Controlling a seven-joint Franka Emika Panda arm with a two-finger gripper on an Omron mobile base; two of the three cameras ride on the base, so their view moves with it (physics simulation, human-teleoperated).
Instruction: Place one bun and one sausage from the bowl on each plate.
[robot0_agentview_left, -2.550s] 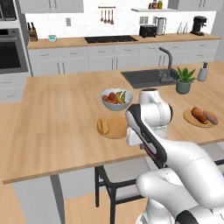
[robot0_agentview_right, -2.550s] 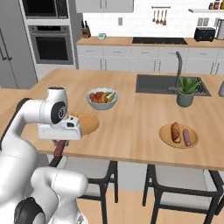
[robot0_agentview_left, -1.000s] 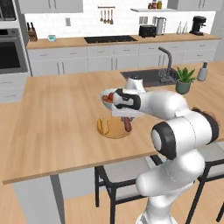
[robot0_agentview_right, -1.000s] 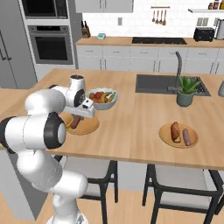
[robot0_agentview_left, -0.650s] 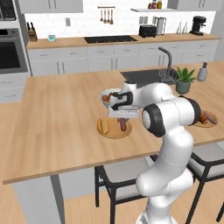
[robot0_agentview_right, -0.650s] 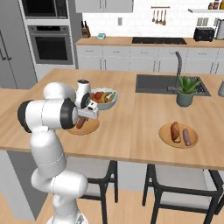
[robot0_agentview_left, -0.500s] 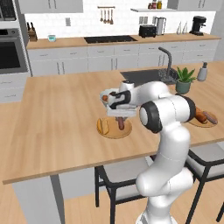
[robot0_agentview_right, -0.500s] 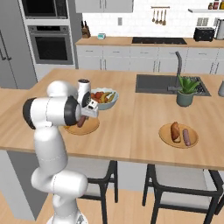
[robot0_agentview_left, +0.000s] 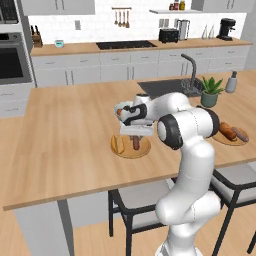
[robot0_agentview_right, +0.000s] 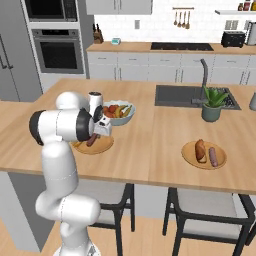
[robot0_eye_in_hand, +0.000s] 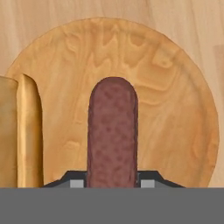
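The near wooden plate (robot0_agentview_left: 131, 150) (robot0_agentview_right: 92, 145) (robot0_eye_in_hand: 175, 109) holds a bun (robot0_agentview_left: 119, 144) (robot0_eye_in_hand: 19, 135). My gripper (robot0_agentview_left: 135, 132) (robot0_agentview_right: 102, 131) (robot0_eye_in_hand: 113, 183) hangs just over this plate, shut on a brown sausage's near end, with a finger tip tight against each side. The sausage hangs just above the wood. At the right, a second plate (robot0_agentview_left: 235, 142) (robot0_agentview_right: 191, 155) carries its own bun (robot0_agentview_left: 227, 131) (robot0_agentview_right: 200, 149) and sausage (robot0_agentview_left: 240, 134) (robot0_agentview_right: 213, 156). The bowl is in view.
A pale grey bowl of fruit (robot0_agentview_left: 121, 109) (robot0_agentview_right: 118, 113) stands just behind the near plate, close to my hand. Farther right are a sink with a faucet (robot0_agentview_right: 202, 80) and a potted plant (robot0_agentview_left: 210, 91) (robot0_agentview_right: 212, 105). Stools stand under the counter's front edge.
The hand has come down over the near plate. The sausage, which hung from the fingers a second ago, still hangs just above the plate.
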